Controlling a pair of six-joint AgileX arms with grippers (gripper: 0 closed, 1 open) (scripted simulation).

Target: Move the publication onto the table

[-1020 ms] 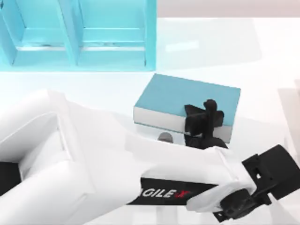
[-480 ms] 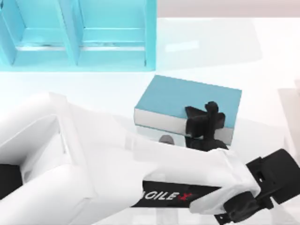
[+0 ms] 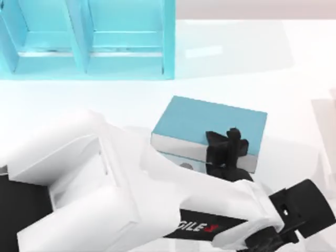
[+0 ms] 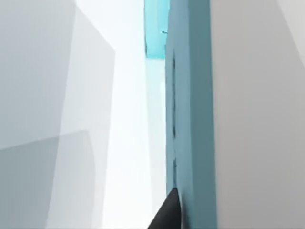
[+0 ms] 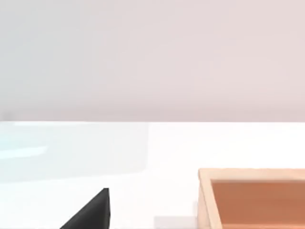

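1. White, glossy desk [image 3: 294, 79] spreads wide.
2. Teal shelf [image 3: 86, 37] stands at the far left.
3. Left arm [image 3: 121, 194] covers the near side.
4. Teal, white-edged publication [image 3: 220, 123] is held above mid-desk, beyond that arm.
5. Left pincer [image 3: 227, 149] clamps its near edge.
6. Right pincer [image 5: 90, 212]: grip impossible to judge.

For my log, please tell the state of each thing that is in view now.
publication: flat, cover up, gripped at its near edge, out of the shelf
left tool: shut on the publication
shelf: upright, two open compartments
wooden box: open at the top
table: glossy white
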